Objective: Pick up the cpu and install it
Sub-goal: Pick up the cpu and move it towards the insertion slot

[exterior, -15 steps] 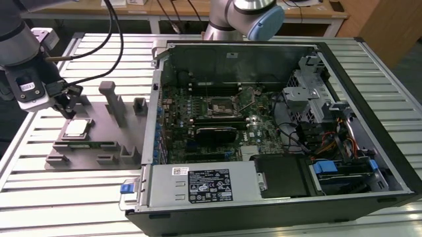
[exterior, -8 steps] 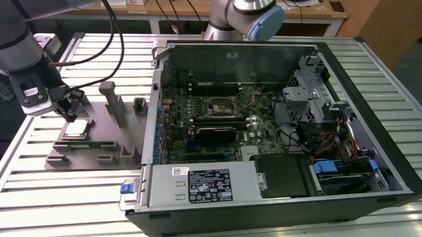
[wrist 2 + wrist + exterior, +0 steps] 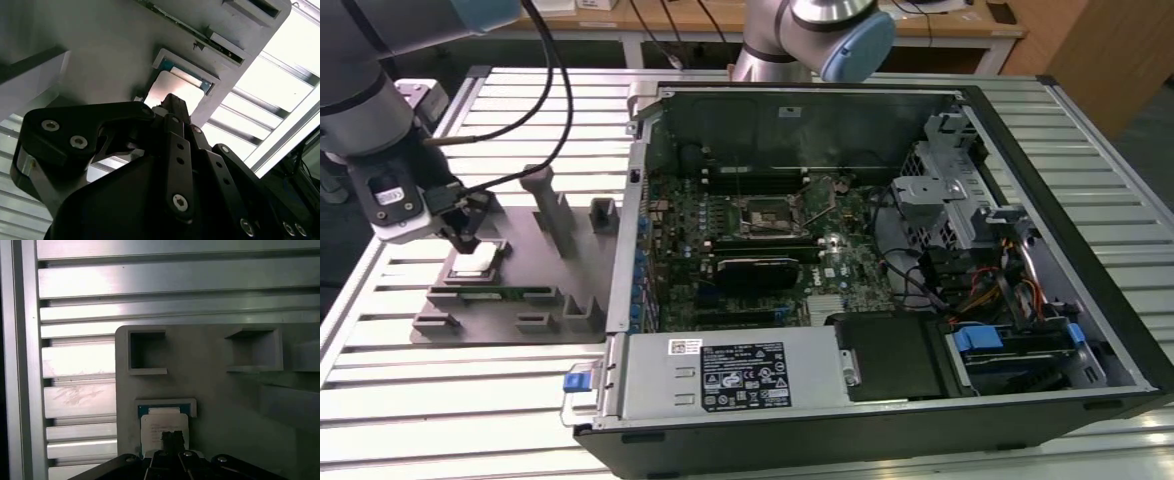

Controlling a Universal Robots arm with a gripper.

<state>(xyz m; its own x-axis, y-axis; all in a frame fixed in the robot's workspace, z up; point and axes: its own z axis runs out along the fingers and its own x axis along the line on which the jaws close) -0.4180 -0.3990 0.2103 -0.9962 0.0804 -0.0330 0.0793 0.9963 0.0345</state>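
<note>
gripper [image 3: 462,242] closed, empty, tips just over cpu [image 3: 476,262] | cpu flat in tray [image 3: 520,300] pocket on counter [image 3: 400,400] | risk: closed tips likely can't straddle cpu, may press or skid on lid

Nothing legible anywhere. Power supply [image 3: 720,375] has a white barcode sticker [image 3: 683,347] and a black label [image 3: 747,378], w/ print too small to read. Small white tag [image 3: 790,108] on the case wall [image 3: 867,125] is unreadable too. The cpu [image 3: 155,425] top plate shows faint markings in the first wrist view, can't make them out.
</note>
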